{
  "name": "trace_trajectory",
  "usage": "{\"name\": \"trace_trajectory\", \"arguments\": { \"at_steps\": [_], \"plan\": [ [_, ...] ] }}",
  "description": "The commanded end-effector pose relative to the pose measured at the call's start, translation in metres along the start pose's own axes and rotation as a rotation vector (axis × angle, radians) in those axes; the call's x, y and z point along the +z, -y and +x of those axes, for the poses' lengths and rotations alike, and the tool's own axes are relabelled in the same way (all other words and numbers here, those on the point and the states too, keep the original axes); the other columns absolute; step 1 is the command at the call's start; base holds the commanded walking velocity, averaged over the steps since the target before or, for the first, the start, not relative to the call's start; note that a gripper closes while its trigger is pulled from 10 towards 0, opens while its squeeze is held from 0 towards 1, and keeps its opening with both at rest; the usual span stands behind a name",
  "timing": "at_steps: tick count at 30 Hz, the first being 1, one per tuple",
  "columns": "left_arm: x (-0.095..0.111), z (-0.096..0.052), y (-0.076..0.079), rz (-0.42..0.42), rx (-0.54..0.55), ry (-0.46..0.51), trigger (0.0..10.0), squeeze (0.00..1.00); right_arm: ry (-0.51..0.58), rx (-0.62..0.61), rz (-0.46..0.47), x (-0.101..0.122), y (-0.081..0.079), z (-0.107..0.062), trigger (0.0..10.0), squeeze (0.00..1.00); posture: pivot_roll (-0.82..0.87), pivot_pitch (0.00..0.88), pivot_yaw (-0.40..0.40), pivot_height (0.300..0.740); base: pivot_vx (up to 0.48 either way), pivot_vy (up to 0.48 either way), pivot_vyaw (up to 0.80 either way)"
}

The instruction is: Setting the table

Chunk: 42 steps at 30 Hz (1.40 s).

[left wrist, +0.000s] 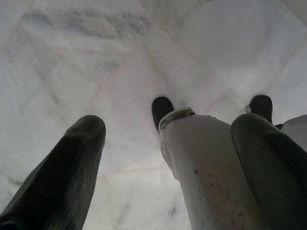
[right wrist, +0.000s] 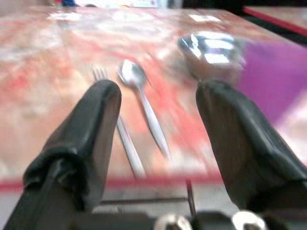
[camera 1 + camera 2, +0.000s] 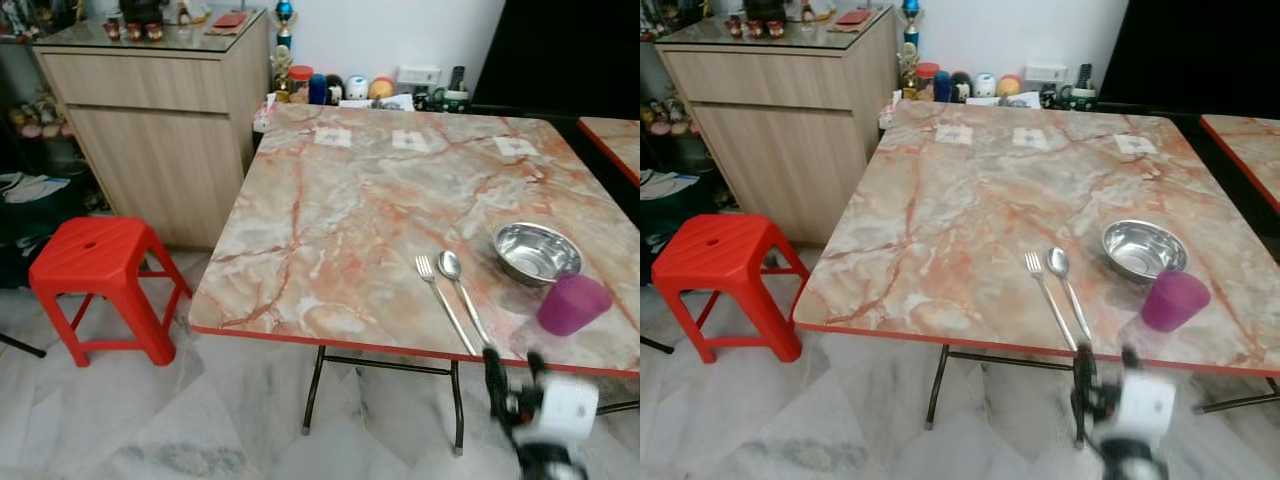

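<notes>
A fork and spoon lay side by side near the marble table's front edge, just beside a steel bowl and purple cup. The right gripper hovered before that edge — fingers apart, empty. The left gripper hung over the floor, also spread.

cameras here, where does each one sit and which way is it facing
Left eye view: on the head, looking forward and down at the marble table; the right claw shows low, before the table's near edge.
Right eye view: the other eye of the head pair, same scene: fork, spoon, steel bowl, purple cup.
Left wrist view: on the left arm, facing down at the marble floor past the left claw and the robot's leg.
Right wrist view: on the right arm, facing across the table. It shares the cutlery, bowl and cup with the eye views.
</notes>
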State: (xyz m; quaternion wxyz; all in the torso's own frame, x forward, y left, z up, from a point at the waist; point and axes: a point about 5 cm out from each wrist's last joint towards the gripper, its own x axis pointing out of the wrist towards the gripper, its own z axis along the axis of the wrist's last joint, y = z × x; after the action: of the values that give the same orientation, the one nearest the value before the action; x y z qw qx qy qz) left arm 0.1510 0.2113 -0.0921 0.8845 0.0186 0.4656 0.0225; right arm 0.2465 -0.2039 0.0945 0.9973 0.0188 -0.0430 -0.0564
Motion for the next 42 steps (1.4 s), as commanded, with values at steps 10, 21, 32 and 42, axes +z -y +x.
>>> {"name": "trace_trajectory", "arguments": {
  "at_steps": [10, 21, 32, 42],
  "plan": [
    [-0.007, -0.002, -0.007, -0.013, 0.021, -0.026, 10.0, 0.00, -0.121, -0.005, 0.024, 0.018, -0.012, 0.073, 10.0, 0.00, -0.05, 0.064, -0.022, 0.740, 0.000, 0.000, 0.00],
    [0.008, 0.002, -0.004, -0.007, 0.019, -0.005, 10.0, 0.00, -0.332, 0.046, 0.031, 0.006, -0.031, 0.105, 10.0, 1.00, -0.03, 0.085, -0.008, 0.740, 0.000, 0.000, 0.00],
    [0.008, 0.002, -0.006, -0.005, 0.019, 0.001, 10.0, 0.00, -0.385, -0.009, 0.045, 0.008, -0.020, 0.121, 10.0, 0.00, -0.02, 0.094, -0.002, 0.740, 0.000, 0.000, 0.00],
    [0.009, 0.002, -0.007, -0.003, 0.019, 0.004, 10.0, 0.00, -0.446, 0.020, 0.061, -0.002, -0.021, 0.122, 10.0, 0.00, -0.02, 0.094, 0.000, 0.740, 0.000, 0.000, 0.00]
  ]
}}
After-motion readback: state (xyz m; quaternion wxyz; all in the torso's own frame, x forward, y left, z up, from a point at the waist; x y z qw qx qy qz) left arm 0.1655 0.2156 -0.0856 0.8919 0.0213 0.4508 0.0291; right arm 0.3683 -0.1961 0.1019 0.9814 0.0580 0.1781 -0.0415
